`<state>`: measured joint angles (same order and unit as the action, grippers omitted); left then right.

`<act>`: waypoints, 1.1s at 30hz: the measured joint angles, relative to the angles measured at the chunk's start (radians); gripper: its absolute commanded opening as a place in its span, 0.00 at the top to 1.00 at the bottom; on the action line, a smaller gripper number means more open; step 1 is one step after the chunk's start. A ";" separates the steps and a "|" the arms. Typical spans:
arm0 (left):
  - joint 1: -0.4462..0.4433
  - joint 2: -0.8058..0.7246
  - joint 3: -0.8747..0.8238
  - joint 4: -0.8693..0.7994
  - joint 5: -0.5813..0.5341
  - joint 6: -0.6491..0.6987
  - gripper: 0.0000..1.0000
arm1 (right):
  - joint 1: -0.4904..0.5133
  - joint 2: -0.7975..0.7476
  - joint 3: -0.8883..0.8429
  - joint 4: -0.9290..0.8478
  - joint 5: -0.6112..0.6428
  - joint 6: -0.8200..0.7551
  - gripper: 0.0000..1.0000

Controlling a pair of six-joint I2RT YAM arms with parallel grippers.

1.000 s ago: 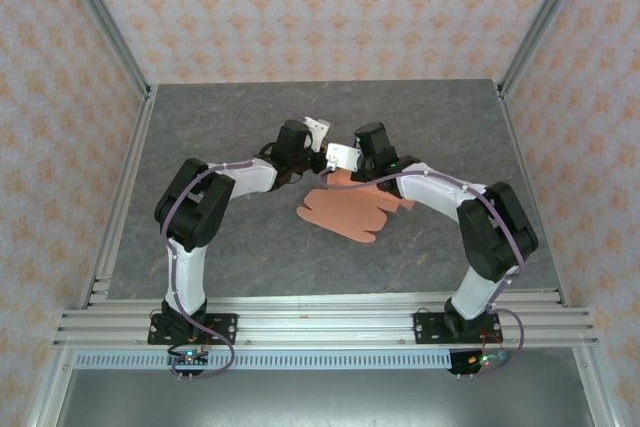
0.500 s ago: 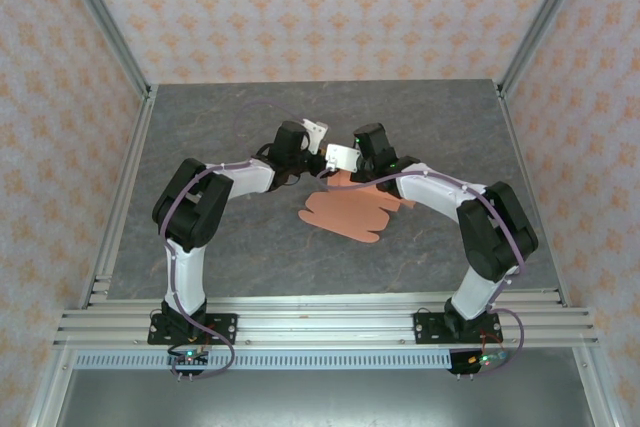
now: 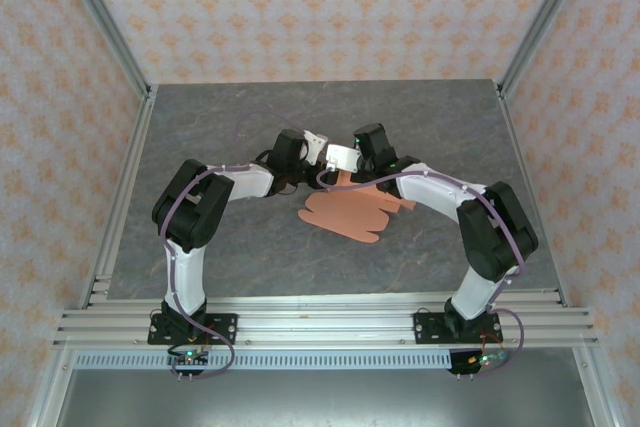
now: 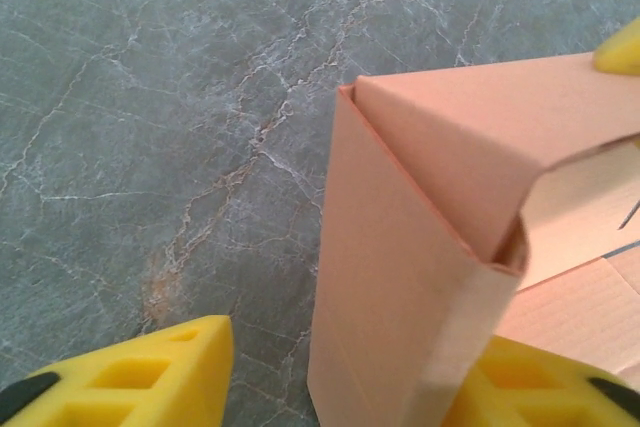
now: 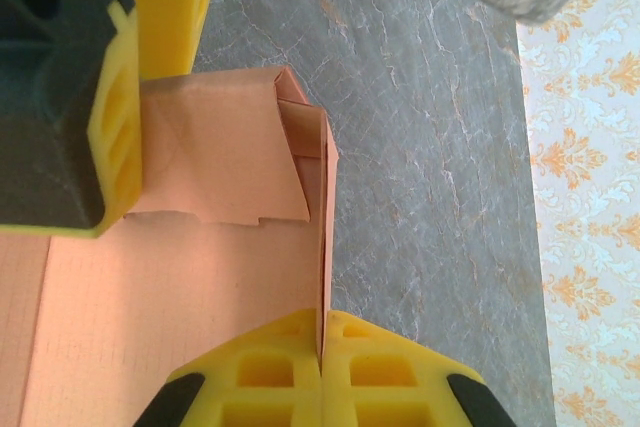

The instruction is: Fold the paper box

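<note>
The paper box [image 3: 347, 212] is a salmon-orange card sheet lying on the grey table, with one end folded up into a wall [image 4: 400, 277]. My left gripper [image 4: 350, 372] is open and straddles that upright fold. Its right finger [image 4: 545, 387] touches the card, while its left finger [image 4: 130, 377] stands apart from it over bare table. My right gripper [image 5: 322, 352] is shut on the thin edge of the raised wall [image 5: 322, 197]. From above, the left gripper [image 3: 318, 162] and right gripper [image 3: 338, 175] meet at the sheet's far end.
The grey marbled table [image 3: 220, 127] spreads out all around the sheet. Metal frame posts [image 3: 105, 37] and patterned walls [image 3: 330, 7] bound it at the back and sides. The rail with both arm bases [image 3: 320, 325] runs along the near edge.
My left gripper has come down slightly and toward the near edge at the folded end. The right arm and the flat part of the sheet have stayed put.
</note>
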<state>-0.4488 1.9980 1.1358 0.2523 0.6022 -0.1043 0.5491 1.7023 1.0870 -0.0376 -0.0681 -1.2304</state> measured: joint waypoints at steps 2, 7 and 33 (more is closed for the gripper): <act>0.000 0.000 0.000 0.000 0.003 -0.002 0.59 | 0.000 0.000 0.000 0.000 0.000 0.000 1.00; -0.001 0.005 0.010 -0.004 0.009 -0.011 0.65 | 0.000 0.000 0.000 0.000 -0.002 0.012 1.00; -0.075 0.021 0.059 -0.036 -0.262 -0.055 0.87 | 0.003 0.000 0.000 0.008 -0.003 0.053 1.00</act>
<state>-0.5236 2.0186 1.1946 0.2161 0.3401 -0.1596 0.5518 1.7023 1.0870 -0.0299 -0.0715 -1.1774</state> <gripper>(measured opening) 0.148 0.040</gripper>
